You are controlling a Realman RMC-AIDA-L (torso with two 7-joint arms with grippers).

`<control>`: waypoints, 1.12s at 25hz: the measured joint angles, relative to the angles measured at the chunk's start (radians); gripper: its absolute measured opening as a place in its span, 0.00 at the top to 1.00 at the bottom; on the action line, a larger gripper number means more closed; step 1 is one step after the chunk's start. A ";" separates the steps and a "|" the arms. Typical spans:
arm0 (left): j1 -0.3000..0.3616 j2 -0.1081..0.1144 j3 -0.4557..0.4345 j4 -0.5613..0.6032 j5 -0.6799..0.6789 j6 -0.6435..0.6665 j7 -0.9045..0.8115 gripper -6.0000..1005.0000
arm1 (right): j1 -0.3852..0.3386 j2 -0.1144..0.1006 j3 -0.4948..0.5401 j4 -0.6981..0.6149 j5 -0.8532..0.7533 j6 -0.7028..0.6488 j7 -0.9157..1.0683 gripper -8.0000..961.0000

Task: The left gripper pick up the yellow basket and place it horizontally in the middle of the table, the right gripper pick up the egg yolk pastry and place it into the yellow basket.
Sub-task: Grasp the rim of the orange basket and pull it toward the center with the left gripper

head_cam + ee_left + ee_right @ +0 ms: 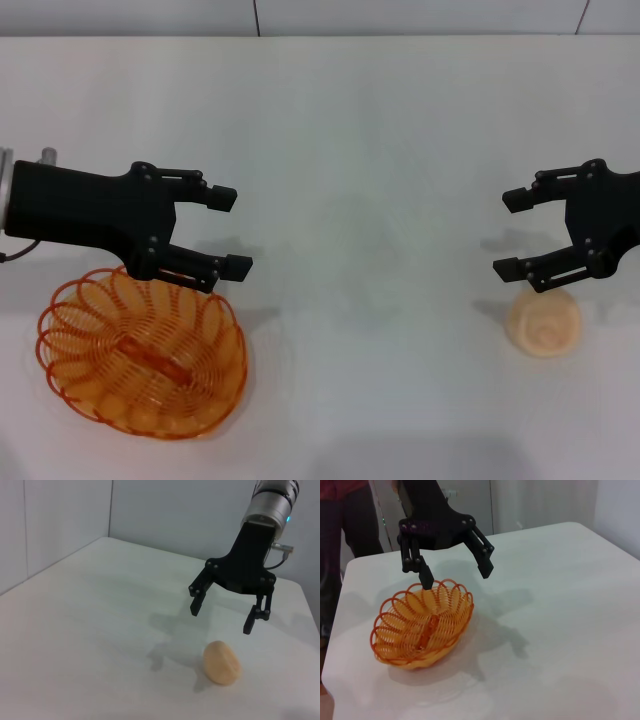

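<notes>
Left gripper (228, 232): jaws apart, hovering over the upper rim of the yellow basket (142, 352), lower left of the head view, seemingly poised to grasp. Basket's long axis ran diagonally, upper left to lower right. Right gripper (512, 234): jaws apart, above the egg yolk pastry (543, 321), lower right on the table (360, 150).

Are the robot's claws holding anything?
No. The left tool hangs open above the yellow basket; the right tool hangs open above the egg yolk pastry.

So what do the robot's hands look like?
Both are black claws with two jointed, angular fingers. The left gripper sits on a black arm with a silver end. The right gripper hangs from a silver cuff with a small blue light and a thin cable.
</notes>
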 joint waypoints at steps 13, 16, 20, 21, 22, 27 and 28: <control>0.003 0.000 -0.017 0.003 0.000 0.008 -0.004 0.12 | -0.009 0.001 0.000 0.000 0.008 -0.003 -0.004 0.12; 0.006 0.007 -0.025 0.012 0.007 0.007 -0.063 0.12 | -0.013 0.000 0.001 -0.001 0.010 0.002 -0.006 0.12; 0.004 0.039 -0.025 0.063 0.052 0.007 -0.223 0.12 | -0.018 0.000 0.013 0.005 0.012 0.004 -0.011 0.12; 0.004 0.045 -0.025 0.079 0.066 0.008 -0.259 0.12 | -0.021 0.000 0.017 0.006 0.012 0.004 -0.014 0.12; 0.002 0.052 -0.025 0.107 0.095 0.008 -0.316 0.12 | -0.024 0.000 0.022 0.006 0.013 0.004 -0.018 0.12; -0.015 0.075 -0.023 0.219 0.269 0.039 -0.484 0.12 | -0.030 0.002 0.031 0.005 0.026 0.005 -0.025 0.12; -0.024 0.077 -0.023 0.235 0.317 0.053 -0.502 0.12 | -0.030 0.002 0.031 0.003 0.028 0.005 -0.026 0.12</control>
